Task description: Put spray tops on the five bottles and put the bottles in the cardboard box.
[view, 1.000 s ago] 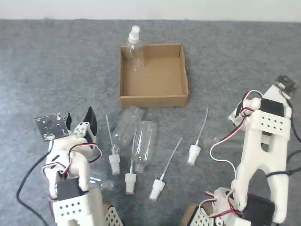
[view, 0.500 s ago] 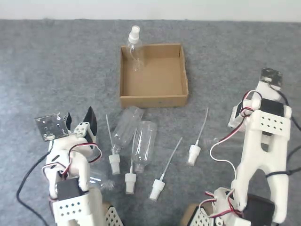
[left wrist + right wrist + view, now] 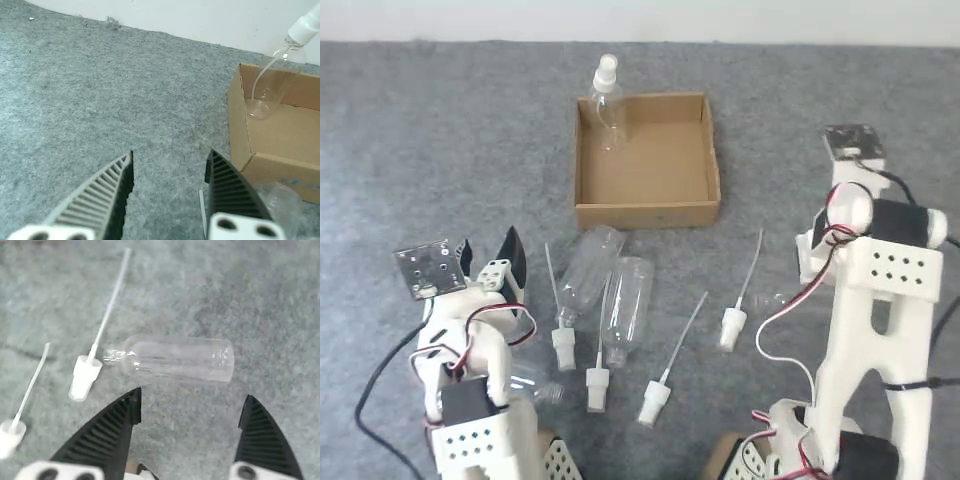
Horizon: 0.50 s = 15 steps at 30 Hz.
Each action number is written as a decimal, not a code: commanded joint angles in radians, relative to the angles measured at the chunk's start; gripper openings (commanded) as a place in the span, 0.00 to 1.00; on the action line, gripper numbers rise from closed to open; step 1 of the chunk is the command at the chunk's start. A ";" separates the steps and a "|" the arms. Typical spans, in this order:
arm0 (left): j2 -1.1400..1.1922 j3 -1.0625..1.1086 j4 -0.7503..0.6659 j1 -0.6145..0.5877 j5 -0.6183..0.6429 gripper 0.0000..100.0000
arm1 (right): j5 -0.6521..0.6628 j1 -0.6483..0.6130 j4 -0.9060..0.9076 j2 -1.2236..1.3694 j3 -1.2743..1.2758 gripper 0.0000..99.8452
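Observation:
A cardboard box point(image 3: 645, 205) sits at the table's middle back. One clear bottle with a white spray top point(image 3: 606, 98) stands in its far left corner, also the bottle point(image 3: 272, 85) in the box point(image 3: 239, 132). Two open bottles point(image 3: 588, 268) point(image 3: 626, 298) lie in front of the box. Several loose spray tops point(image 3: 563, 345) point(image 3: 597, 385) point(image 3: 655, 400) point(image 3: 731, 325) lie near them. My left gripper point(image 3: 170, 170) is open over bare carpet, left of the box. My right gripper point(image 3: 192, 405) is open just above another lying bottle point(image 3: 177, 359), with a spray top point(image 3: 85, 377) at its neck.
A further clear bottle point(image 3: 535, 385) lies by the left arm's base point(image 3: 470, 400). The right arm point(image 3: 870, 300) rises at the right side. Grey carpet covers the table, with open room left and right of the box.
The right arm's wrist has swung away from the right edge toward the middle and farther back. The left arm and all bottles have stayed still.

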 commanded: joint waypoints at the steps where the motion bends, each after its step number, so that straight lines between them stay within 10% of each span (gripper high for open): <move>1: -0.017 -0.007 -0.032 -0.006 -0.009 0.22 | 0.110 -0.053 0.039 -0.045 -0.063 0.27; 15: -0.017 -0.007 -0.032 -0.006 -0.009 0.22 | 0.763 -0.093 0.107 -0.044 0.071 0.28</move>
